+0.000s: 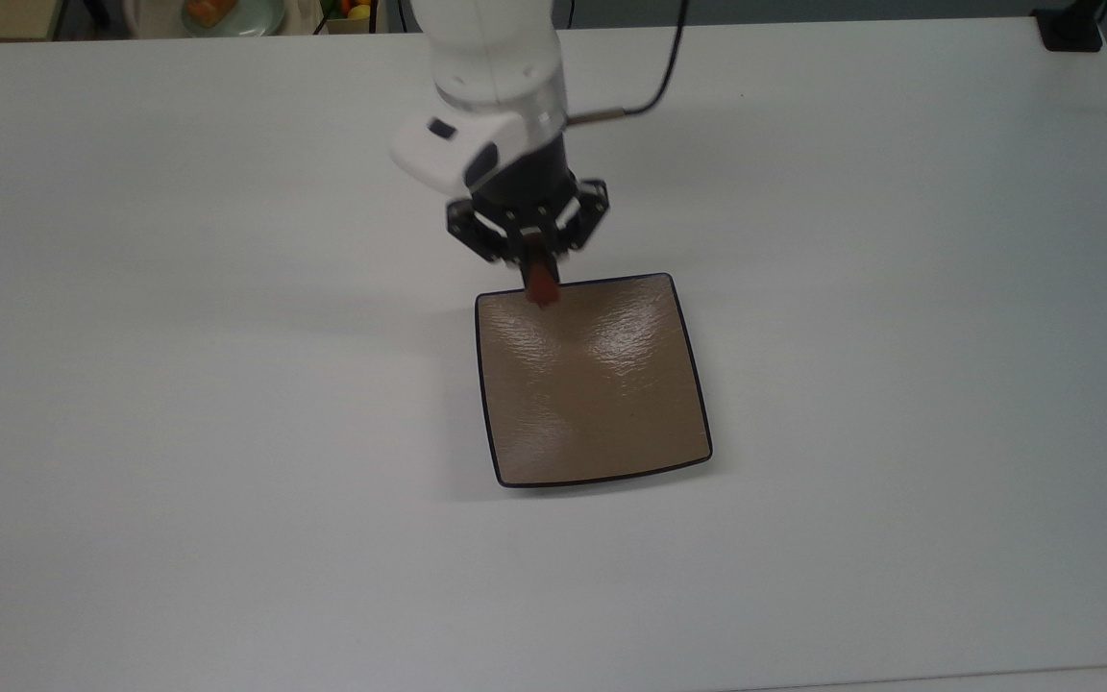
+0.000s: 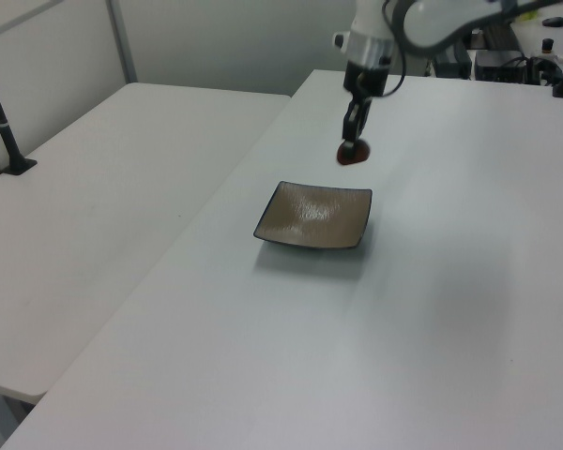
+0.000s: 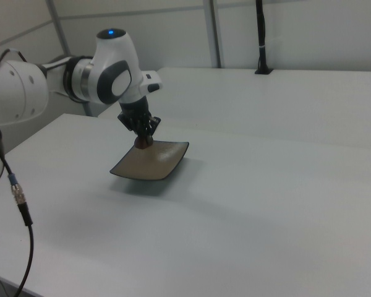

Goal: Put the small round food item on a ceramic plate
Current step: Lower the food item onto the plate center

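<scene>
One end effector (image 1: 541,274): pinching small glossy reddish-brown round food lump (image 1: 542,285)
Relation: lump above far rim of square glossy tan-brown ceramic plate (image 1: 602,404), plate centre lies toward white surface's (image 1: 227,432) near edge

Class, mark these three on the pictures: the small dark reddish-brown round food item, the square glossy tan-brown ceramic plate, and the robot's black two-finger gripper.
small dark reddish-brown round food item (image 2: 354,153): left view, its rounded body under the fingertips.
square glossy tan-brown ceramic plate (image 1: 602,404): top view, bare rippled middle.
black two-finger gripper (image 1: 538,259): top view, between the fingertips.
</scene>
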